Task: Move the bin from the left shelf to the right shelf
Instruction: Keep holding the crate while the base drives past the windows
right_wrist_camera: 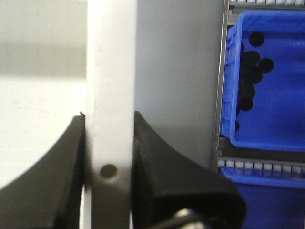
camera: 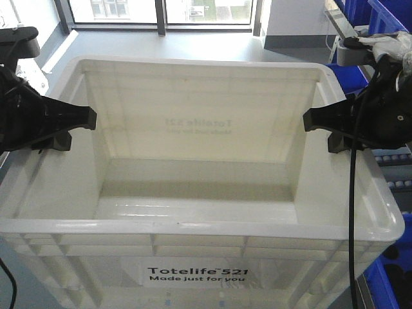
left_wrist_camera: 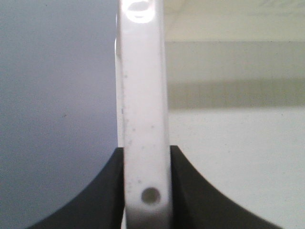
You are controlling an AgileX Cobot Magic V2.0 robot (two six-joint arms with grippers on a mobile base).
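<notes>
The bin (camera: 199, 219), a large white tote with black print "Totelife 521" on its near wall, fills the front view. It is empty inside. My left gripper (camera: 80, 123) is shut on the bin's left rim (left_wrist_camera: 143, 95), a black finger on each side of the rim. My right gripper (camera: 318, 123) is shut on the right rim (right_wrist_camera: 110, 86) the same way. A small round hole in the rim shows between the fingers in both wrist views.
Blue plastic bins (camera: 380, 19) sit on a roller shelf at the right; one blue bin (right_wrist_camera: 267, 76) holds several black round parts. Another blue bin (camera: 393, 283) is at the lower right. Grey floor (left_wrist_camera: 57, 95) lies left of the tote, windows behind.
</notes>
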